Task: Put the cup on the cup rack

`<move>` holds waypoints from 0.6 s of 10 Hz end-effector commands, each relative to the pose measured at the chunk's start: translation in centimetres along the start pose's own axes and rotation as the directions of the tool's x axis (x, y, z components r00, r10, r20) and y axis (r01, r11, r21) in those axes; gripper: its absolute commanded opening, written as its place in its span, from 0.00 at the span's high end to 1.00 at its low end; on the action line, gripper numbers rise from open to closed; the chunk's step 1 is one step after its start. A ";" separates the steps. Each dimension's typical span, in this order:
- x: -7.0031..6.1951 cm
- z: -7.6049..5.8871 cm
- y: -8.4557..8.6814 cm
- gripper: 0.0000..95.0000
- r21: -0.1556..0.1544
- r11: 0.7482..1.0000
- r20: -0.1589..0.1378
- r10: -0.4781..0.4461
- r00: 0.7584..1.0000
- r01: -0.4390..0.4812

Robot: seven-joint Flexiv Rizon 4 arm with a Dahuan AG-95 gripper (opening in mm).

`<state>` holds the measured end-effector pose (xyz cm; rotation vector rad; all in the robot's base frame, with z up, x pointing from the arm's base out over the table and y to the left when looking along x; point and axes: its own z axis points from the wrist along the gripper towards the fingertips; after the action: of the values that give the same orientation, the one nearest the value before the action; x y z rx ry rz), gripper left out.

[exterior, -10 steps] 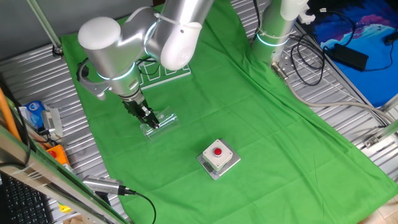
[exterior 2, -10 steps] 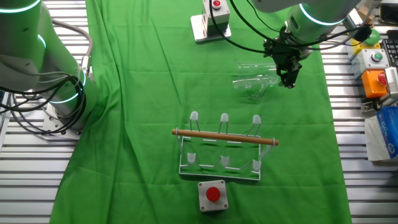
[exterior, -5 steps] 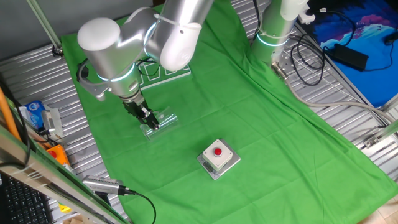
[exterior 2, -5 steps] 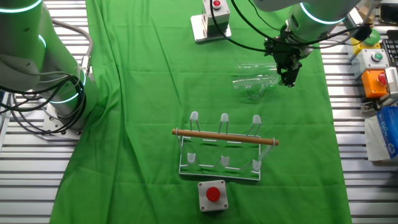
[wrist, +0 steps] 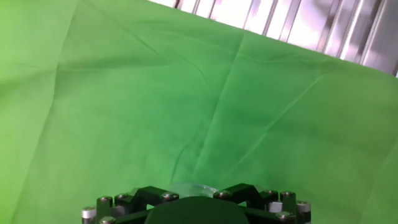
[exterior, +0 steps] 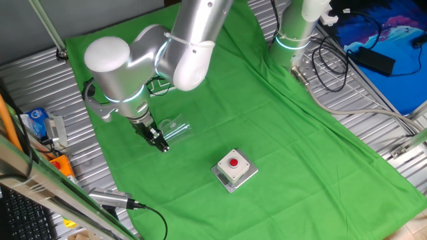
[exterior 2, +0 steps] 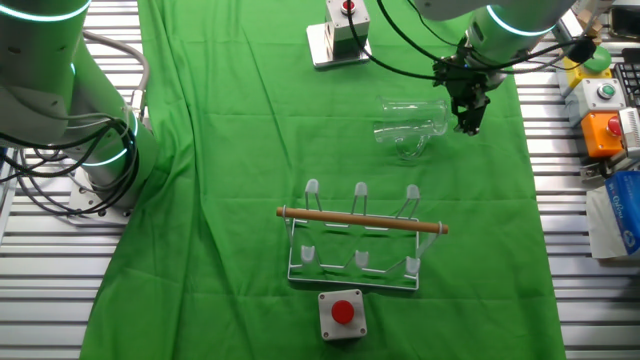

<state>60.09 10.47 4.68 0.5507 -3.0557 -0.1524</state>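
Observation:
The cup [exterior 2: 410,125] is a clear glass lying on its side on the green cloth, faint in both fixed views; it also shows here [exterior: 175,127]. My gripper [exterior 2: 470,124] points down at the cup's right end, also seen here [exterior: 161,145]. In the hand view a curved piece of clear glass [wrist: 186,186] sits between the black fingers [wrist: 149,194], so the jaws look closed on the cup's edge. The cup rack [exterior 2: 360,240] is white wire with a wooden dowel across the top. It stands empty, well apart from the cup.
A grey box with a red button [exterior 2: 342,313] stands just in front of the rack. A second one [exterior: 233,167] stands beyond the cup. A second robot base [exterior 2: 90,150] stands at the cloth's left edge. Boxes and cables lie on the metal table at the right [exterior 2: 610,120].
My gripper held still at the cup, then shifted a little sideways away from the rack. The cup looks to be in almost the same place.

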 end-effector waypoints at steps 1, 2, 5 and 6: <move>-0.2 0.7 -0.3 0.00 0.000 1.000 0.003 0.002 1.000 -0.002; -0.3 0.9 -0.4 0.00 -0.001 1.000 0.007 0.006 1.000 -0.006; -0.3 1.5 -0.7 0.00 -0.002 1.000 0.015 0.020 1.000 -0.020; -0.3 1.5 -0.7 0.20 -0.001 1.000 0.016 0.025 1.000 -0.025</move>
<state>60.55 10.10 3.05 0.5128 -3.0753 -0.1576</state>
